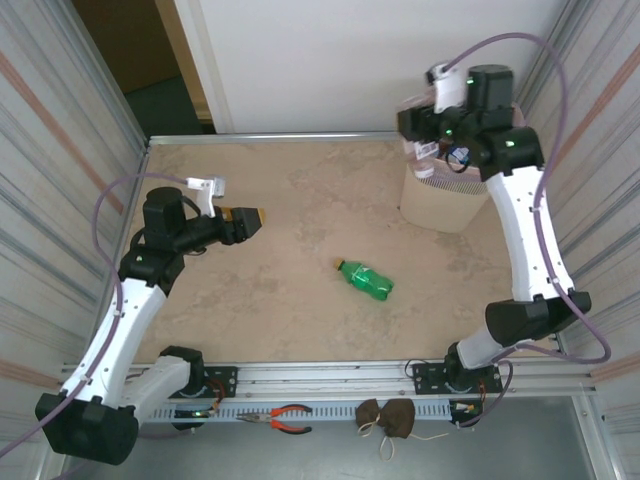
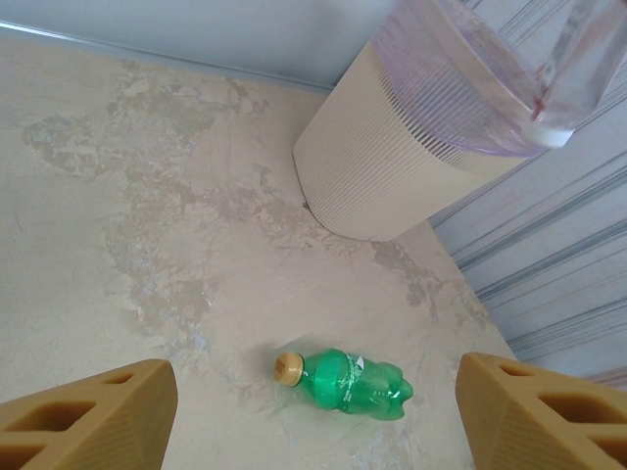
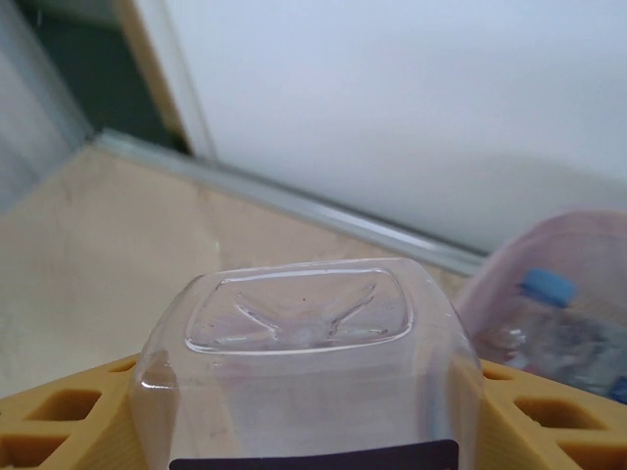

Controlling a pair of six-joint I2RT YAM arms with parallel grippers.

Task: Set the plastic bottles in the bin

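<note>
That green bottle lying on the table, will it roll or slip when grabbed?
The green bottle lies on its side, so a nudge would probably roll it. It looks empty, so it is likely light and squashy. Its waisted body may help grip.

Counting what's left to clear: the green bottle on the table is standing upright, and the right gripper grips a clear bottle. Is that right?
Not quite. The green bottle is lying on its side on the table, as the left wrist view shows. The rest holds: the right gripper does grip a clear bottle.
</note>
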